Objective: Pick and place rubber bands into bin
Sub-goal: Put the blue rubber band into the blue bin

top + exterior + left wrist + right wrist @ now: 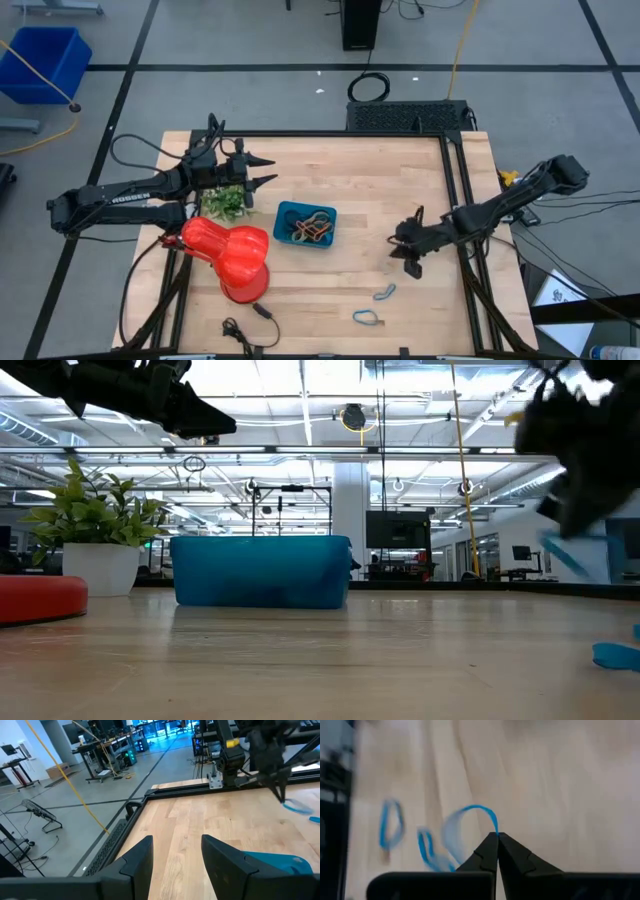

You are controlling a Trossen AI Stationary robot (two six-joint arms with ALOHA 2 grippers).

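My right gripper (411, 262) is right of the teal bin (305, 224) and shut on a blue rubber band (470, 815). The band also shows under the gripper in the low view (565, 555) and in the left wrist view (296, 806). The bin rests flat on the table and holds several tan, orange and black bands (310, 228). Two more blue bands (385, 293) (366, 318) lie flat on the table near its front edge. My left gripper (270, 170) is open and empty, held above the table behind and left of the bin. My right gripper pinches one spot of the blue band's loop (494, 826) between its two fingertips. The fingers slant down toward the table. The rest of the loop hangs slack below and ahead of the fingertips, lifted clear of the table.
A red desk lamp stands left of the bin. A small potted green plant (228, 200) stands beside my left gripper. A thin black cable (250, 325) lies at the front edge. Bare wood lies between bin and right gripper.
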